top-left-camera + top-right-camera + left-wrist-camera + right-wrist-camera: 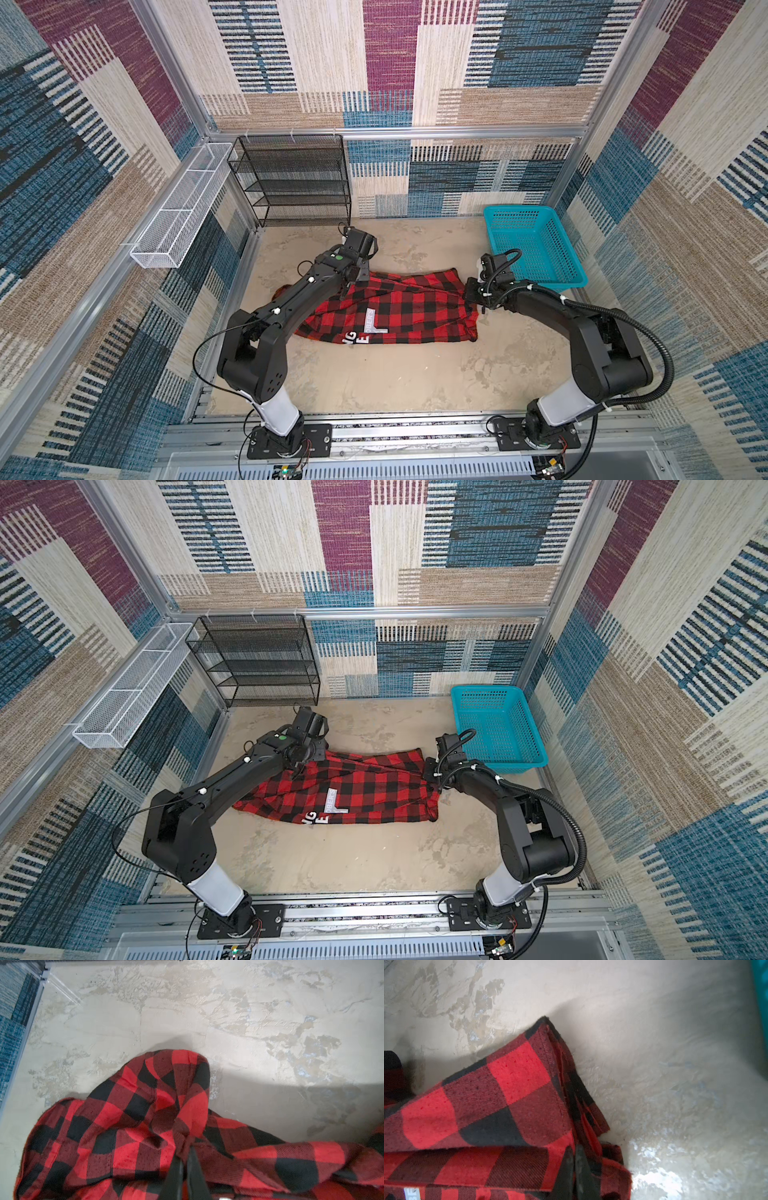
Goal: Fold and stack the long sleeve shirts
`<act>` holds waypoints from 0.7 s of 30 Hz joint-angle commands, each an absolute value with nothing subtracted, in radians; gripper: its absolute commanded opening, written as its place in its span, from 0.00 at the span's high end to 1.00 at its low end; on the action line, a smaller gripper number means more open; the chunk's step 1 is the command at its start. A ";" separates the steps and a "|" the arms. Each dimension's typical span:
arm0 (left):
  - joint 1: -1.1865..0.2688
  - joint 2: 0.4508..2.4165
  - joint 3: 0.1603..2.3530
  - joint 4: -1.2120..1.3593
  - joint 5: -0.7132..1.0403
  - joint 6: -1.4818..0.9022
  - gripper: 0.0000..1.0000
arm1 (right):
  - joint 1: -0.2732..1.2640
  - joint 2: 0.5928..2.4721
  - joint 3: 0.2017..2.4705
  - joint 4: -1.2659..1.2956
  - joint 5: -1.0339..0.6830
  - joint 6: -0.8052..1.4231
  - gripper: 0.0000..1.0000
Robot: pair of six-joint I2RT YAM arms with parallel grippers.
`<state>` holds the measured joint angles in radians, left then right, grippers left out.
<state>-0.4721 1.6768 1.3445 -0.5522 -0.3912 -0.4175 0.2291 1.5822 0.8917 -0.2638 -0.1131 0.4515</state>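
Observation:
A red-and-black checked long sleeve shirt lies on the beige floor as a long band running left to right, with white lettering near its front edge. My left gripper is at the shirt's back edge, left of the middle. In the left wrist view the gripper is shut on a bunched fold of the shirt. My right gripper is at the shirt's right end. In the right wrist view it is shut on the layered edge of the shirt.
A teal plastic basket stands at the back right, just behind the right wrist. A black mesh shelf stands against the back wall on the left. A white wire tray hangs on the left wall.

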 commanded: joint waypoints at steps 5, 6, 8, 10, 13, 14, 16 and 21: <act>-0.465 1.635 1.280 -0.553 -0.403 -0.504 1.00 | 0.226 1.540 0.843 -0.300 -0.048 0.449 1.00; -0.463 1.634 1.273 -0.561 -0.383 -0.521 1.00 | 0.227 1.530 0.836 -0.305 -0.053 0.451 1.00; -0.465 1.636 1.256 -0.574 -0.340 -0.560 1.00 | 0.229 1.508 0.826 -0.325 -0.055 0.453 1.00; -0.471 1.640 1.227 -0.577 -0.299 -0.599 1.00 | 0.232 1.491 0.821 -0.355 -0.044 0.456 1.00; -0.479 1.651 1.183 -0.580 -0.258 -0.656 0.92 | 0.235 1.468 0.809 -0.388 -0.029 0.466 1.00; -0.481 1.655 1.172 -0.581 -0.249 -0.670 0.88 | 0.236 1.465 0.806 -0.396 -0.030 0.469 1.00; -0.481 1.669 1.159 -0.581 -0.232 -0.688 0.78 | 0.236 1.466 0.799 -0.404 -0.024 0.477 1.00; -0.480 1.645 1.184 -0.598 -0.232 -0.690 0.53 | 0.236 1.461 0.801 -0.438 0.010 0.493 1.00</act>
